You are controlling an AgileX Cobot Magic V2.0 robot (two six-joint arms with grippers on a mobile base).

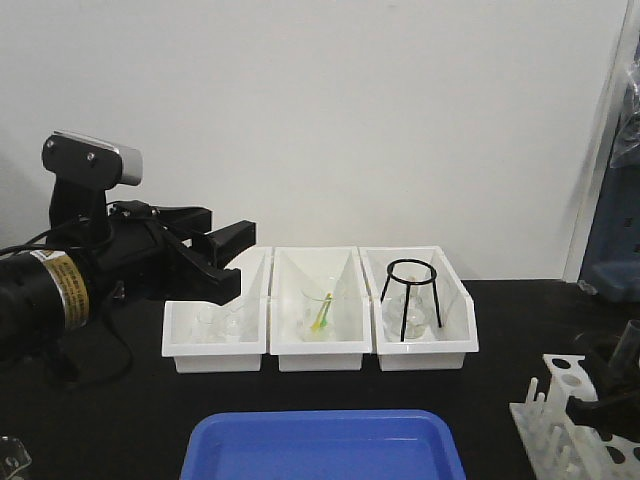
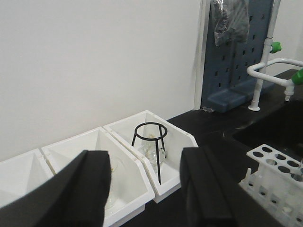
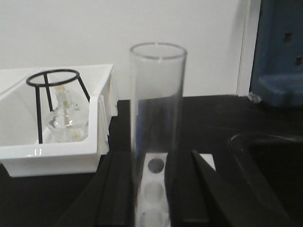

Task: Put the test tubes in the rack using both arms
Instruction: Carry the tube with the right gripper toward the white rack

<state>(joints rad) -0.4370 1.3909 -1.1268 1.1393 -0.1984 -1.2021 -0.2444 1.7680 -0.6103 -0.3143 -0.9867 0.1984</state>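
My right gripper point(image 3: 154, 189) is shut on a clear glass test tube point(image 3: 156, 109) and holds it upright over the holes of the white rack point(image 3: 208, 161). In the front view this gripper point(image 1: 600, 400) is at the bottom right, with the test tube point(image 1: 627, 345) rising from it right at the rack point(image 1: 555, 400). My left gripper point(image 1: 215, 262) is open and empty, raised at the far left beside the left bin. In its wrist view the left gripper point(image 2: 144, 189) frames the bins, and the rack point(image 2: 277, 165) stands at the lower right.
Three white open-front bins point(image 1: 320, 355) stand in a row at the back; the right one holds a black wire tripod ring point(image 1: 408, 295) over a small flask. A blue tray point(image 1: 320, 445) lies at the front. A sink edge point(image 3: 265, 156) is to the right of the rack.
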